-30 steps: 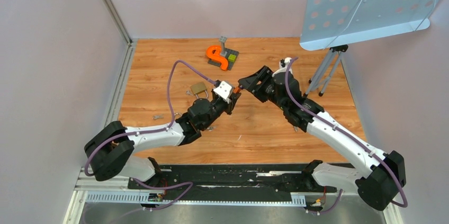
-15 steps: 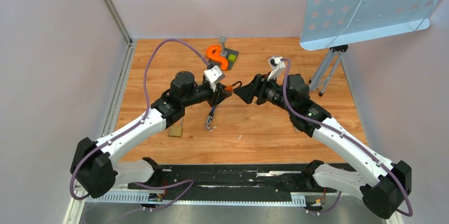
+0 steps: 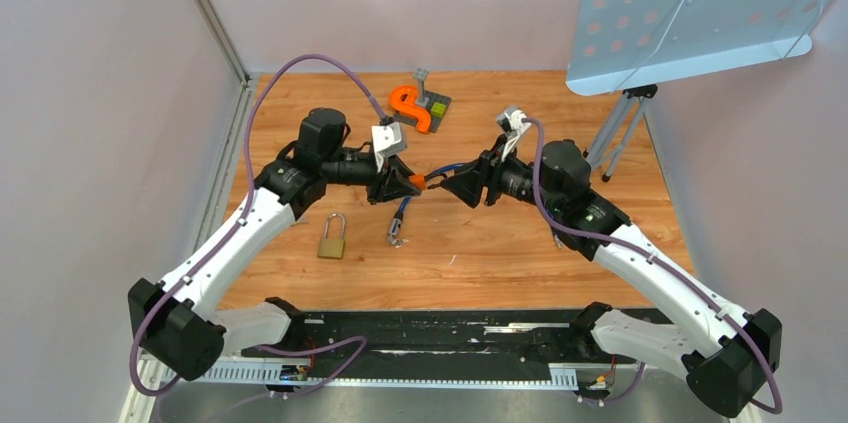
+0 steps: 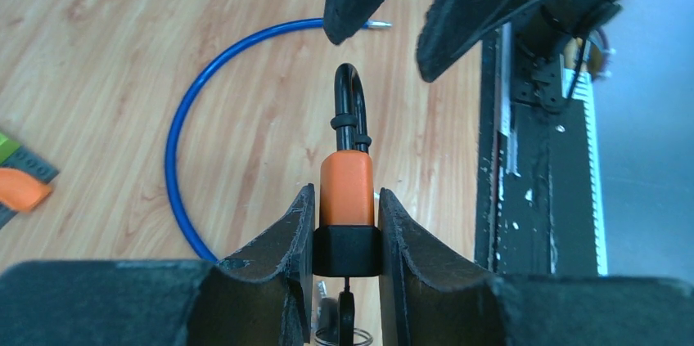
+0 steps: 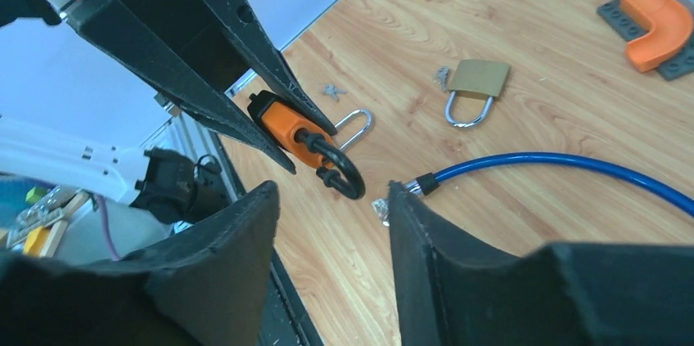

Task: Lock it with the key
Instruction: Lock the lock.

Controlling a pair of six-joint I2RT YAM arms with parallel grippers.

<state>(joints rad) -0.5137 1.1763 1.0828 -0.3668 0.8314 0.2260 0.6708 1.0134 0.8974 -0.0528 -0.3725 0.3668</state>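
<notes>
Wooden tabletop lay beneath the orange lock, which we held aloft with our left gripper clamped on its body. Our right gripper faced it, fingers spread and empty. We judged the lock rigid, light and slick, best gripped by its flat sides.

I record the top external camera fixed high above and behind the bases, looking steeply down from far enough to take in the whole table and both arms. The left wrist camera sits close behind the left gripper, sighting past it at the right gripper; the right wrist camera faces back the opposite way, equally near. All three share the orange lock and blue cable, while the brass padlock shows only from above and from the right wrist.
</notes>
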